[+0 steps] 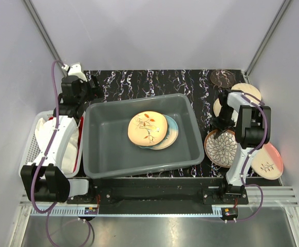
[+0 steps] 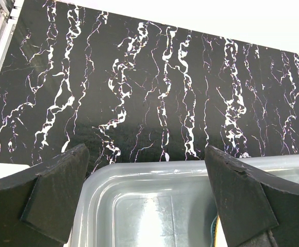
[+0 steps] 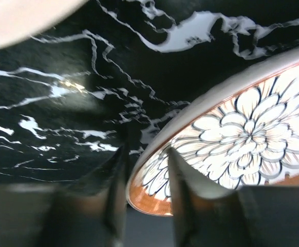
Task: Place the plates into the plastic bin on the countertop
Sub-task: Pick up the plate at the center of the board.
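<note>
Right gripper (image 3: 147,157) has one finger on each side of the rim of the flower plate (image 3: 242,134), close together, but I cannot tell if it squeezes yet. That plate lies on the countertop (image 3: 62,77) beside the plastic bin (image 1: 103,154). It looks hard, slippery and easy to break, so pinch the rim firmly.

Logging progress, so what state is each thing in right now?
Large grey plastic bin: upright, partly filled.
Round peach leaf-sprig plate: topmost in bin.
Brown-rimmed white-flower plate: on black marbled countertop, rim between right fingers.
Right fingers: straddling that rim, grip unclear.
Left fingers: open, empty, over bin corner.
Pink-and-cream sprig plate: on countertop, untouched.
</note>
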`<state>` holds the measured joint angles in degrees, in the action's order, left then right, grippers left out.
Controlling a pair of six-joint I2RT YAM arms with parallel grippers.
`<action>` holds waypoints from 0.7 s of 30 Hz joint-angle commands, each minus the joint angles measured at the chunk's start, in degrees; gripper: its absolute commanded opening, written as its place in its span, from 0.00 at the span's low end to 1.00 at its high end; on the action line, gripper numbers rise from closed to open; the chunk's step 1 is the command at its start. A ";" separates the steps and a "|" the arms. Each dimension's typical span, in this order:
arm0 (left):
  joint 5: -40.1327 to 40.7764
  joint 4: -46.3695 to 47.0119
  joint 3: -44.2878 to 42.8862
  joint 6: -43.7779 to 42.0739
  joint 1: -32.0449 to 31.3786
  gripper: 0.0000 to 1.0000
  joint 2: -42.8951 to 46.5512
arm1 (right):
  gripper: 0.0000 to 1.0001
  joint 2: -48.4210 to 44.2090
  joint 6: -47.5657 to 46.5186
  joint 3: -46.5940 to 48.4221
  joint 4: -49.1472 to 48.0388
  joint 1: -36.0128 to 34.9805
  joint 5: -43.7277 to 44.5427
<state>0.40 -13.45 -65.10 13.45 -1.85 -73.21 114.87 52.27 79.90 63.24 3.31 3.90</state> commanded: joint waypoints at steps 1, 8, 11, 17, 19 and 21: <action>1.53 2.64 -0.64 -0.71 0.09 0.99 0.00 | 0.28 1.23 -2.43 3.07 2.85 -0.32 1.55; 1.62 2.73 -0.64 -0.62 0.09 0.99 -0.44 | 0.00 1.59 -5.86 6.84 4.61 -0.32 -0.91; 1.62 2.64 -0.64 -0.62 0.09 0.99 -0.36 | 0.00 0.80 -7.35 7.46 4.87 -0.32 -3.54; 1.44 2.82 -0.38 -0.45 0.09 0.99 -0.18 | 0.00 -3.86 -9.55 9.83 3.12 -0.32 -9.87; 1.27 2.91 -0.38 -0.27 0.09 0.99 -0.18 | 0.00 -5.26 -10.26 10.97 2.68 -0.32 -11.89; 1.18 2.99 -0.20 -0.18 0.09 0.99 0.00 | 0.00 -6.23 -10.78 12.91 2.33 -0.32 -13.83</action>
<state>0.49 -13.43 -65.10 13.50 -1.85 -73.25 113.65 44.29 87.09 77.93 3.25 0.69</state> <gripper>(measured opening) 0.985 0.050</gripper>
